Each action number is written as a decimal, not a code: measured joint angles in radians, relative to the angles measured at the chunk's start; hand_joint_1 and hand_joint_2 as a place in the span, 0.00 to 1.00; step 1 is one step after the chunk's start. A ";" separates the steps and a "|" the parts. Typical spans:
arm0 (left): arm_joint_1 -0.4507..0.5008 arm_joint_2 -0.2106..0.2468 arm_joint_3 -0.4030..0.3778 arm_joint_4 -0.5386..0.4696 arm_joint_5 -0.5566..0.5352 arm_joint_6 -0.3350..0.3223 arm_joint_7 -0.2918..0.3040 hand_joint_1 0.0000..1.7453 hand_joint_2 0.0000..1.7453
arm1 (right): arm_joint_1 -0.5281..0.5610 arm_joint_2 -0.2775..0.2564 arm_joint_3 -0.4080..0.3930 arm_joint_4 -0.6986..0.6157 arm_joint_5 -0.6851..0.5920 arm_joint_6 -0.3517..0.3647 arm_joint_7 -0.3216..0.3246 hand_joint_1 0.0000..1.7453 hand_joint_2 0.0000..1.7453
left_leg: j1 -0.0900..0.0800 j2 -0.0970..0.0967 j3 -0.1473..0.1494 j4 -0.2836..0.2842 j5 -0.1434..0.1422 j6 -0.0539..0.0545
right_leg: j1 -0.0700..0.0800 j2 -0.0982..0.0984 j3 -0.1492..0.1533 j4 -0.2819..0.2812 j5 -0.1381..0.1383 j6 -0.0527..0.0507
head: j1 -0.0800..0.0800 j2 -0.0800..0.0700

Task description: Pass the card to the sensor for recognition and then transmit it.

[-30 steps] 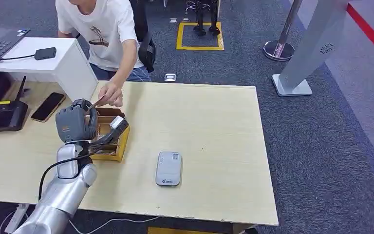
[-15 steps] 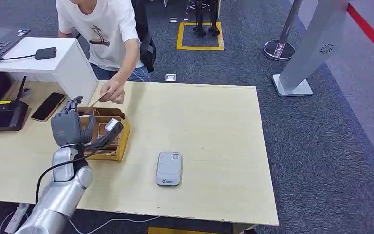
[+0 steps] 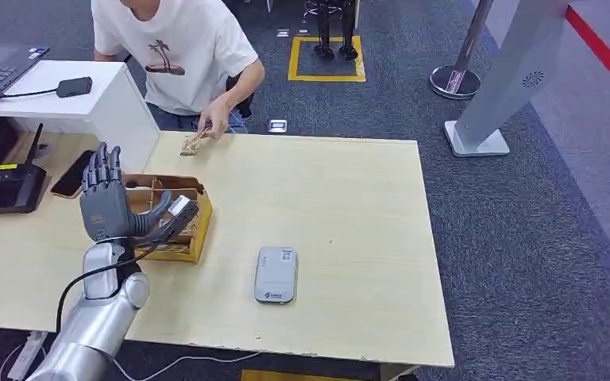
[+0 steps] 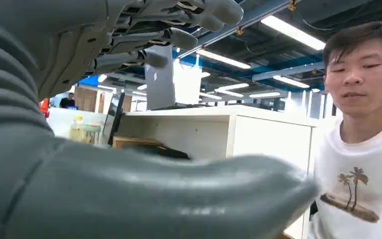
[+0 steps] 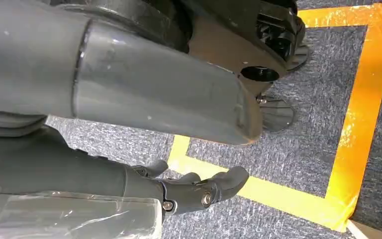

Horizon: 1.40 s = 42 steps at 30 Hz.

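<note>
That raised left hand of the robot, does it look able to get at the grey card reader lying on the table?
Probably yes. The left hand is open and holds nothing, but the cardboard box lies between it and the grey reader; the hand must go over or around the box.

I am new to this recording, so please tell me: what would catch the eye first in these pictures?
The robot's left hand stands raised with fingers spread and holding nothing, just beside the cardboard box on the wooden table. At the far edge a person's hand holds a small card. The grey sensor lies flat nearer the front edge, apart from both.
</note>
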 joint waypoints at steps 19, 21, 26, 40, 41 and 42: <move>-0.107 0.147 -0.143 -0.144 0.052 -0.438 -0.011 0.00 1.00 | 0.021 -0.011 0.004 0.000 -0.038 0.008 -0.009 0.00 0.00 | 0.000 0.000 0.000 0.000 0.000 0.000 | 0.000 0.000 -0.001 0.000 0.000 -0.001 | 0.000 0.000; -0.132 0.176 -0.182 -0.198 0.080 -0.510 -0.013 0.00 1.00 | 0.029 -0.013 0.002 0.000 -0.051 0.010 -0.016 0.00 0.00 | 0.000 0.001 0.000 0.000 0.000 0.000 | 0.000 0.000 -0.001 0.000 0.001 -0.001 | 0.000 0.000; -0.131 0.229 -0.271 -0.348 0.131 -0.552 -0.006 0.00 1.00 | 0.047 -0.014 -0.006 0.000 -0.069 0.010 -0.031 0.00 0.00 | 0.000 0.001 -0.001 0.000 0.000 0.000 | 0.000 0.001 -0.001 0.000 0.000 -0.001 | 0.000 0.000; -0.018 0.238 -0.369 -0.479 0.246 -0.525 -0.026 0.00 1.00 | 0.056 -0.018 -0.028 0.000 -0.070 -0.001 -0.043 0.00 0.00 | 0.000 0.001 -0.001 0.000 0.000 0.000 | 0.000 0.001 -0.001 0.000 0.000 0.000 | 0.000 0.000; -0.013 0.238 -0.375 -0.482 0.246 -0.525 -0.026 0.00 1.00 | 0.056 -0.019 -0.029 0.000 -0.070 -0.001 -0.043 0.00 0.00 | 0.000 0.001 -0.001 0.000 0.000 0.000 | 0.000 0.001 -0.001 0.000 0.000 0.000 | 0.000 0.000; -0.007 0.237 -0.381 -0.484 0.246 -0.525 -0.026 0.00 1.00 | 0.057 -0.020 -0.029 0.000 -0.070 -0.001 -0.043 0.00 0.00 | 0.000 0.001 -0.001 0.000 0.000 0.000 | 0.000 0.001 -0.001 0.000 0.000 0.000 | 0.000 0.000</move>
